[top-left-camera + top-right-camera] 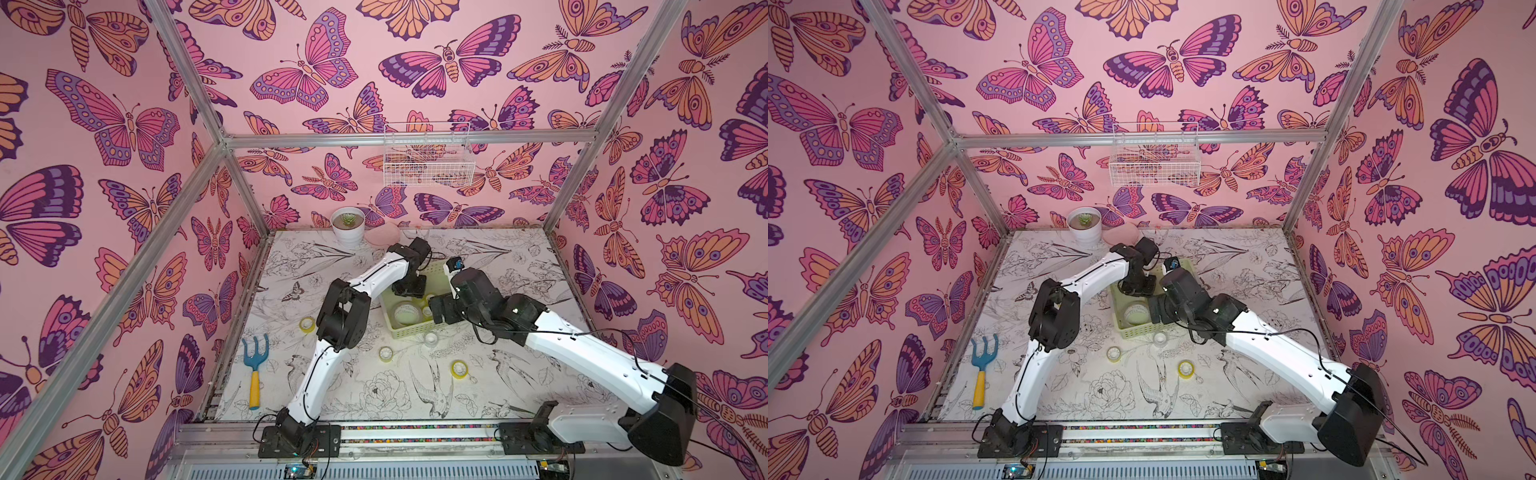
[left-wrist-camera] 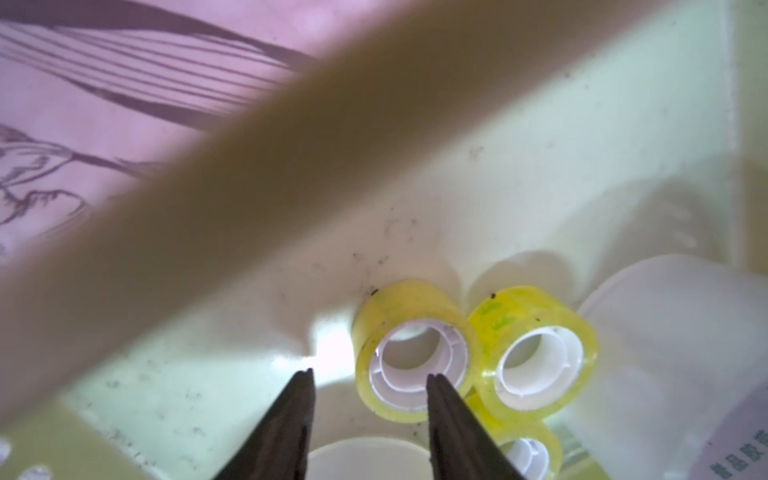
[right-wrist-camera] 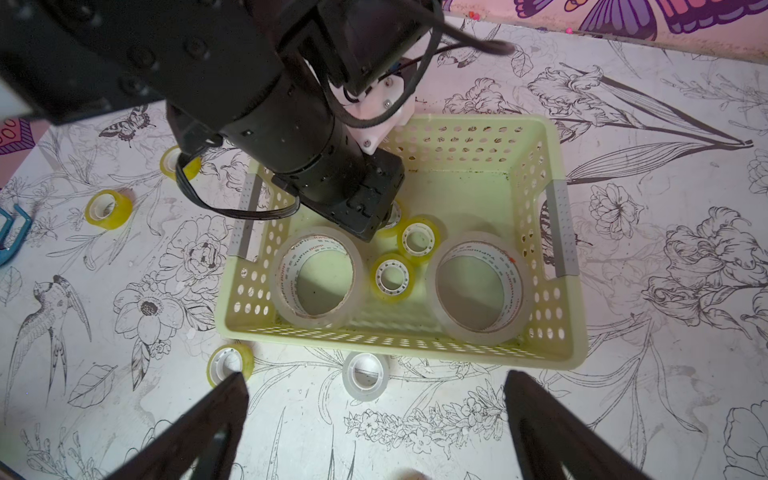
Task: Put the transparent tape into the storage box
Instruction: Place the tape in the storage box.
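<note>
Left wrist view looks into the basket (image 2: 540, 166). The left gripper (image 2: 370, 376) has its fingers spread. One tip is over the white core of a yellow tape roll (image 2: 415, 299) lying on the basket floor low in the frame, and the other tip is outside it with a gap between. A second yellow roll (image 2: 536, 307) touches the first on its right.

In the right wrist view the right gripper (image 3: 376, 375) is spread wide at the bottom edge, holding nothing, over the table (image 3: 665, 395). A big whitish roll (image 3: 320, 239) lies flat at the basket's lower left and another whitish roll (image 3: 517, 291) at its lower right, with a small yellow ring (image 3: 376, 278) between them. Outside the basket, a clear roll (image 3: 365, 370) sits just beside its lower wall at bottom centre. A loose yellow roll (image 3: 230, 363) lies at lower left and a far yellow roll (image 3: 109, 209) near the left edge.
</note>
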